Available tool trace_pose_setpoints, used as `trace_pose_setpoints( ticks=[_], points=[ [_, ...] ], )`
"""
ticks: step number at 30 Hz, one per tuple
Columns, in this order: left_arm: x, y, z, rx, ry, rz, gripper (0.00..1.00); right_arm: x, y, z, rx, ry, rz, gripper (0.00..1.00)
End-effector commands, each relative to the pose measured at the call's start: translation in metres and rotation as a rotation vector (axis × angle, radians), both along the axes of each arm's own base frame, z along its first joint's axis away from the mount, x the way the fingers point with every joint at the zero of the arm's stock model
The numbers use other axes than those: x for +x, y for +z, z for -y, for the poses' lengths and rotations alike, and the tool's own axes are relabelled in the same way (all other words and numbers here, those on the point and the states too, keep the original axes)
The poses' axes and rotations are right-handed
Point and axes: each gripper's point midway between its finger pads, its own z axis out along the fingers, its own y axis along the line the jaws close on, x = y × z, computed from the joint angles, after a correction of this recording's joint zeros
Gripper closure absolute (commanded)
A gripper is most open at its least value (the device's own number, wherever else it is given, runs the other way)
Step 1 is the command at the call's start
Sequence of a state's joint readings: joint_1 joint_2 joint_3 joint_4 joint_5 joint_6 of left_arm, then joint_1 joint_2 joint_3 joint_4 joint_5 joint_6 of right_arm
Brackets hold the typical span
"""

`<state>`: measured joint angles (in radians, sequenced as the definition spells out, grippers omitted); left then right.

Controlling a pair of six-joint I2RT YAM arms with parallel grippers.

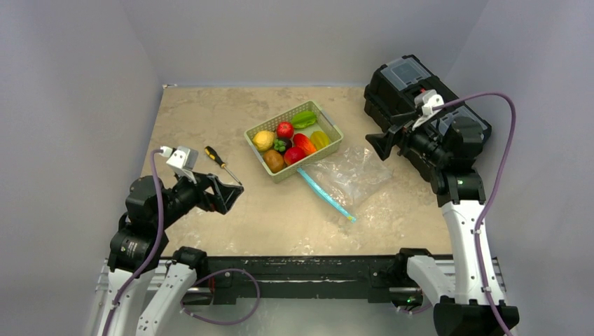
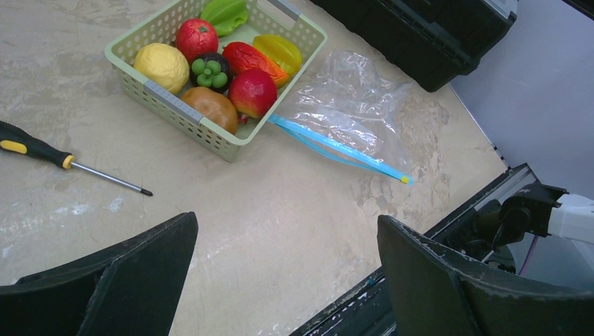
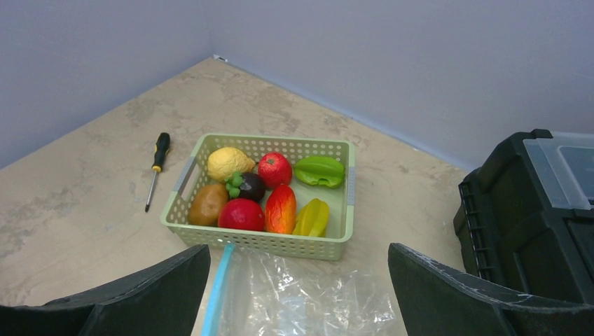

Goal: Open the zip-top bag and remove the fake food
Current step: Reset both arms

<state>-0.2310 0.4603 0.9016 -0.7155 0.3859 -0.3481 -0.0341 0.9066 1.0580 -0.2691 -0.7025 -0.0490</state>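
Just beside the green basket (image 1: 309,159), the zip-top bag (image 1: 354,175) lies flat on the bench (image 1: 210,112), seemingly empty. Its blue zipper strip (image 1: 326,197) runs diagonally from the basket's corner toward the near edge, mouth facing near-left. The fake food (image 1: 291,140) sits in the basket. Left tool (image 1: 232,198) and right tool (image 1: 376,145) hang apart, holding nothing. I judge the work done; any withdrawal should keep clear of the plastic.

top: overhead from near edge, far | wrists: low, oblique, nearer, opposite sides | shared: green basket (image 1: 328,120), zip-top bag (image 1: 350,175)
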Motion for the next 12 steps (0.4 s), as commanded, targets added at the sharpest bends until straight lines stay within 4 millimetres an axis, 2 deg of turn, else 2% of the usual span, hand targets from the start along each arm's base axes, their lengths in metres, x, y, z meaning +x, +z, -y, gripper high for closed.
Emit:
trace_pose_setpoints(
  ticks=[1,8,12],
  points=[
    [-0.0028,0.0095,-0.0015,-0.002,-0.001,0.049,0.0,-0.001,0.0069,-0.0001,-0.009,0.012,0.046,0.01],
    [-0.0022,0.0065,0.0,-0.004,-0.008,0.036,0.0,-0.0018,0.0029,-0.0016,-0.043,0.043,0.056,0.01],
    [-0.0023,0.0129,0.0003,-0.007,-0.01,0.054,0.0,0.0013,-0.0006,-0.001,-0.037,0.038,0.049,0.01]
  ],
)
